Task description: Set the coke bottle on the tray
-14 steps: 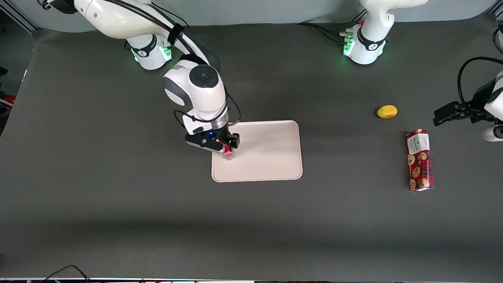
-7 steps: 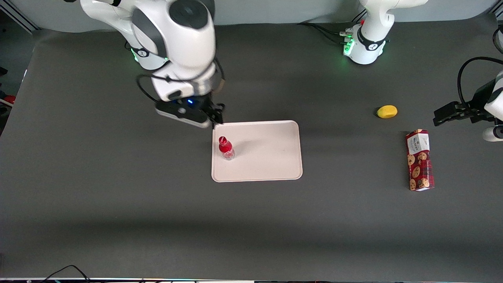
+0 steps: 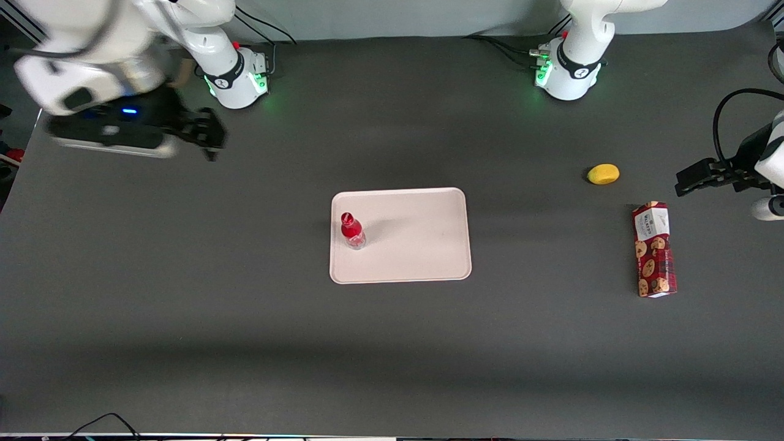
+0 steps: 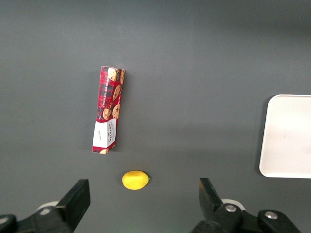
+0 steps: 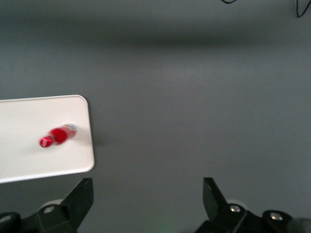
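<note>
Upper left: your gripper (image 3: 205, 136), fingers spread, empty.
Mid-frame: bottle (image 3: 351, 230) upright on tray (image 3: 422, 245), well apart from gripper.

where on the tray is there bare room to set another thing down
The tray is bare from the coke bottle toward the parked arm's end. Only the bottle's edge is taken. The pincer, open, is well off toward the working arm's end, so nothing hangs over the tray.

On the tabletop are counted: one coke bottle (image 3: 351, 231), one tray (image 3: 416, 245), one lemon (image 3: 603, 174), one cookie box (image 3: 654, 249). One gripper (image 3: 205, 136) is recorded, fingers apart.
</note>
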You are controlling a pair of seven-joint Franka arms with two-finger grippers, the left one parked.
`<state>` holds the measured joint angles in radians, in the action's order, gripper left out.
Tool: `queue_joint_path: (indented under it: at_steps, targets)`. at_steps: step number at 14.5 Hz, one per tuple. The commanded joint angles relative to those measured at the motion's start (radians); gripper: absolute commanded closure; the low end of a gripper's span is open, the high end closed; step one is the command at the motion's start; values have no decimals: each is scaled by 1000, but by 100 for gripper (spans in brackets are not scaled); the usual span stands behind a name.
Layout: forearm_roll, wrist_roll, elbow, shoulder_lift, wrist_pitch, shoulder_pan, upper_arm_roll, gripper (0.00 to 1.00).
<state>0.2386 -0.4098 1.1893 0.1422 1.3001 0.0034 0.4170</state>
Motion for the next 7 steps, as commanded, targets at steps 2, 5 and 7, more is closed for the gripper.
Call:
queue_joint_path:
  at_steps: [2,5,7]
  targets:
    - [-97,282,94,-105,-7,17,-265,0]
    - [-129,379,247,-171,92,18,-384,0]
    - [-159,376,314,-208,140,23,-403,0]
